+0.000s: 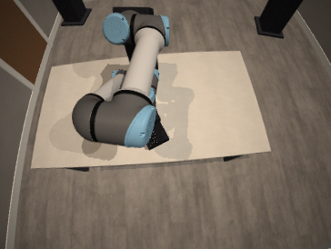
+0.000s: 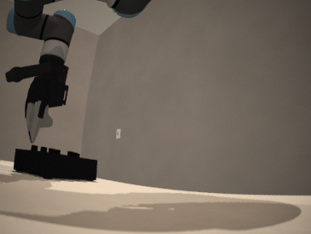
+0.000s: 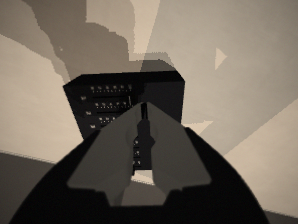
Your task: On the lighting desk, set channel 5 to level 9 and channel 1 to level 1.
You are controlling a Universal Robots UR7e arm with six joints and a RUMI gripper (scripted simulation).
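A black lighting desk (image 2: 55,164) on a cream table (image 1: 218,91); the arm (image 1: 141,59) off-white with light-blue caps, its claw (image 2: 32,138) seemingly grey.

The arm (image 1: 141,59) folds over, its claw (image 2: 32,138) pointing down, fingers pressed together, empty.

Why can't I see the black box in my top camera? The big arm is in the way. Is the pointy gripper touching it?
Observer: In the side view the gripper has its tip just above the raised knobs at the left end of the lighting desk. I can't tell if it touches.
Operator: Is it holding something?
Observer: No. In the wrist view the two fingers are pressed together to a point, with nothing between them.
Operator: What's on top of the box?
Observer: The wrist view shows rows of small pale marks across its top, next to dark slots.
Operator: Is the gripper leaning?
Observer: From the side it points nearly straight down.
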